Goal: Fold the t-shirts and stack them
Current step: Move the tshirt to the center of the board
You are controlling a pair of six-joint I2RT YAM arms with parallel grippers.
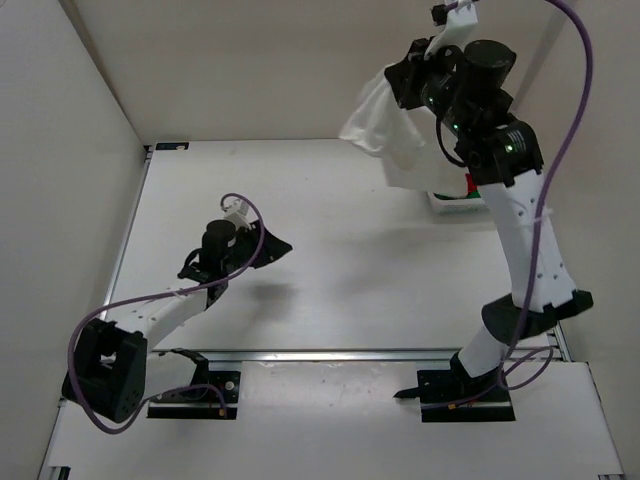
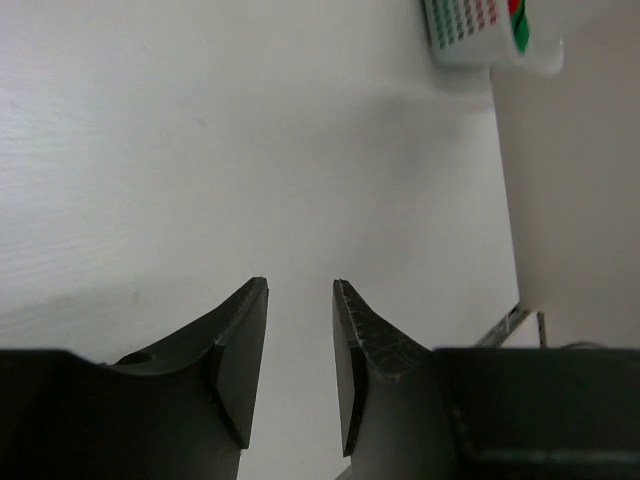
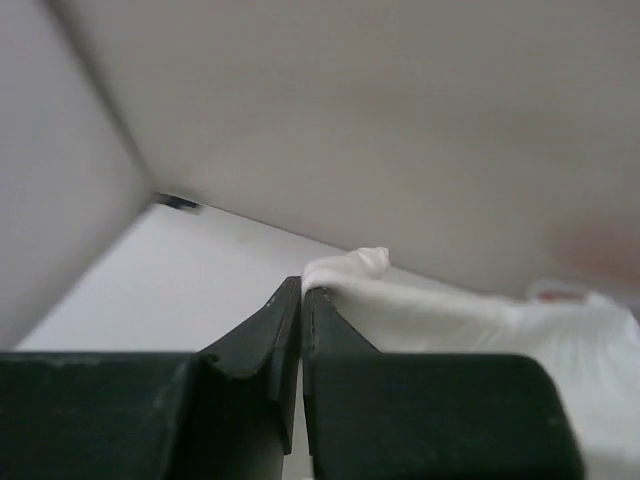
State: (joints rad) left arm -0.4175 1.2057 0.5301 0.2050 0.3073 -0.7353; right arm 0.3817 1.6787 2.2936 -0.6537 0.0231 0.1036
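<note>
My right gripper [image 1: 392,82] is raised high at the back right and is shut on the white t-shirt [image 1: 385,130], which hangs from it in a bunch. In the right wrist view the gripper [image 3: 302,290] pinches an edge of the white t-shirt [image 3: 480,320], which drapes off to the right. The red t-shirt [image 1: 470,183] and the green t-shirt [image 1: 463,198] show only as small patches in the basket behind the arm. My left gripper [image 1: 272,250] is open and empty, low over the bare table at the centre left; it also shows in the left wrist view [image 2: 300,290].
The white lattice basket [image 1: 440,202] stands at the back right, mostly hidden by the hanging shirt and right arm; it also shows in the left wrist view [image 2: 480,45]. Beige walls close the left and back. A metal rail [image 1: 350,354] runs along the near edge.
</note>
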